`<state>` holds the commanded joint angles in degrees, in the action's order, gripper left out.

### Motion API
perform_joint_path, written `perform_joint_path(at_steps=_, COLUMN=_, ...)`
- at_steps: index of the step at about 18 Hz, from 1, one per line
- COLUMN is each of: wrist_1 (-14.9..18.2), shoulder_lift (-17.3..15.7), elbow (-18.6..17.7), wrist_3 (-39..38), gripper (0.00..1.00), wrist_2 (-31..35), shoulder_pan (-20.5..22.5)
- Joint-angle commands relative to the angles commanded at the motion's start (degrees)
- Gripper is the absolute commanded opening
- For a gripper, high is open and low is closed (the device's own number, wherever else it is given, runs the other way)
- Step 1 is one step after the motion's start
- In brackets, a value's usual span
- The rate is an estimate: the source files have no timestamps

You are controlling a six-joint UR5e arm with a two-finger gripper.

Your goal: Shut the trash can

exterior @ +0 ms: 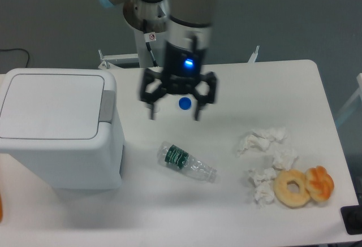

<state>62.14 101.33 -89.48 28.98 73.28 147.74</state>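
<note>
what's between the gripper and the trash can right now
Nothing: in the camera view the stretch of table between the open gripper and the trash can is bare. The blue cap sits by the gripper, the bottle lower down.

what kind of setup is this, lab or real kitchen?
Likely a lab bench: a bare white table with staged litter, namely a plastic bottle, crumpled tissues and a donut, beside a trash can with its lid down.

1. The trash can fills the table's left end, lid flat.
2. Just right of the trash can lies a plastic bottle; bare tabletop separates them.
3. Behind the bottle, the blue cap sits under the spread-fingered gripper.
4. Far right of the trash can, crumpled tissues, a doughnut and a bun crowd the near corner.
</note>
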Motion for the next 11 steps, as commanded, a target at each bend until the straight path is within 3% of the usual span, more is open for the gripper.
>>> perform_joint_path(at_steps=4, wrist_1=0.35, shoulder_lift=5.54, elbow=2.20, wrist_3=7.47, gripper=1.00, wrist_2=8.26, shoulder_pan=0.09)
perform_joint_path(at_steps=7, wrist_1=0.88, shoulder_lift=9.84, elbow=2.82, wrist_3=19.41, gripper=1.00, wrist_2=14.15, shoulder_pan=0.44)
perform_joint_path(at_steps=9, wrist_1=0.44, shoulder_lift=12.74, elbow=2.90, wrist_3=25.58, gripper=1.00, wrist_2=16.27, shoulder_pan=1.76)
perform_joint_path(at_steps=11, wrist_1=0.35, shoulder_lift=13.54, elbow=2.99, wrist_3=27.09, gripper=1.00, wrist_2=16.37, shoulder_pan=2.90)
